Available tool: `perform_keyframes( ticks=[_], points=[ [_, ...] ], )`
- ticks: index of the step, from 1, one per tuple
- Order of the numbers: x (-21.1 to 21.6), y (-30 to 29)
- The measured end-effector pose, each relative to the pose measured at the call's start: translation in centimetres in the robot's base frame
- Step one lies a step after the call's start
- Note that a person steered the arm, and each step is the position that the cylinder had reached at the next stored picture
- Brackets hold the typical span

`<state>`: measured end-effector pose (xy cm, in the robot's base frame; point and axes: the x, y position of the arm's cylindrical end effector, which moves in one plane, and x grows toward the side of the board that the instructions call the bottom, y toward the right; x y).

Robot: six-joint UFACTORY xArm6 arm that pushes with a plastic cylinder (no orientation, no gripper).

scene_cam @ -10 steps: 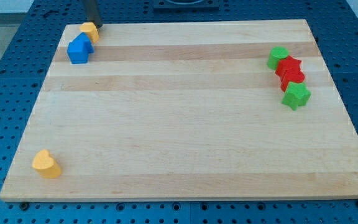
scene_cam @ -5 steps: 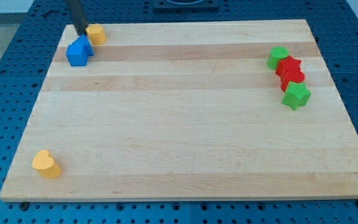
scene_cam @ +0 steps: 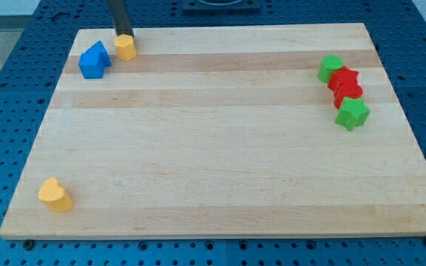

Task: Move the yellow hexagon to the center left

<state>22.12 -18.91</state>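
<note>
The yellow hexagon (scene_cam: 126, 47) sits near the board's top left corner. My tip (scene_cam: 123, 35) stands right above it in the view, touching or almost touching its top side. Two blue blocks (scene_cam: 94, 60), a triangle and a cube-like one, touching each other, lie just left of the hexagon with a small gap between them and it. A yellow heart-shaped block (scene_cam: 55, 194) lies at the bottom left corner of the board.
The wooden board (scene_cam: 220, 148) lies on a blue pegboard table. At the view's right edge stands a cluster: a green block (scene_cam: 330, 68), two red blocks (scene_cam: 344, 77) (scene_cam: 348, 91) and a green star-like block (scene_cam: 353, 114).
My tip went from above the hexagon to its left, then back to its top side. The hexagon slid to the right, away from the blue blocks.
</note>
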Motion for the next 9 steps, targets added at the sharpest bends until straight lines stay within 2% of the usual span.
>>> perform_keyframes(
  ticks=[1,3,6,9],
  points=[
    [1.4,0.8],
    [7.1,-0.3],
    [7.8,4.8],
    [10.6,-3.6]
  ],
)
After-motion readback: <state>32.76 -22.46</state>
